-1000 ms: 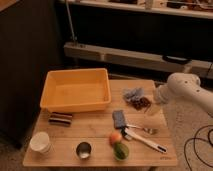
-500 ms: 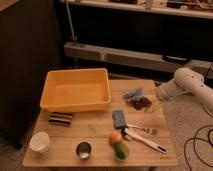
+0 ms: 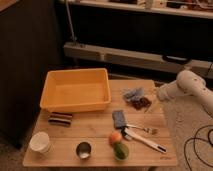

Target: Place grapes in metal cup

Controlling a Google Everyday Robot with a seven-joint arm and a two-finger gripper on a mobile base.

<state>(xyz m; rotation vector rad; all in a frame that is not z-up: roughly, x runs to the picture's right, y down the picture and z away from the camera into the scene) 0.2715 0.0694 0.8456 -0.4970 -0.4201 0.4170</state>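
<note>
So the grapes [image 3: 141, 102] are that dark reddish clump sitting on the desk [image 3: 95, 127], toward the back right, touching or just beside a crumpled blue cloth [image 3: 132, 93]. My read is that you should treat them as light and soft. A bunch like this is lumpy and loose, the skins are slick, and a hard squeeze will split berries or pop them off the stem. If you can find a stem, that's the stiff bit to grab, but I honestly can't make one out from here. Otherwise come straight down over the thickest part of the clump and close gently across the middle. Expect it to sag and swing once it's off the desk.

Your claw [image 3: 159, 94] is at the end of the white arm reaching in from the right. It's close to the grapes on their right side and just above the desk edge. I can't tell whether it's apart or together, and I can't tell if it's touching the bunch either.

The metal cup [image 3: 83, 149] is well away, on the front edge left of centre. Its mouth looks small next to the bunch, so go in from directly above.

Between the two you've got:
- a blue sponge [image 3: 119, 119]
- a fork [image 3: 141, 129] and a white-handled tool [image 3: 148, 142]
- an orange fruit [image 3: 115, 137] touching a green fruit [image 3: 120, 150], both near the cup on its right

The big yellow bin [image 3: 75, 90], the dark packet [image 3: 60, 118] and the white cup [image 3: 40, 142] are over on the left, out of your way.
</note>
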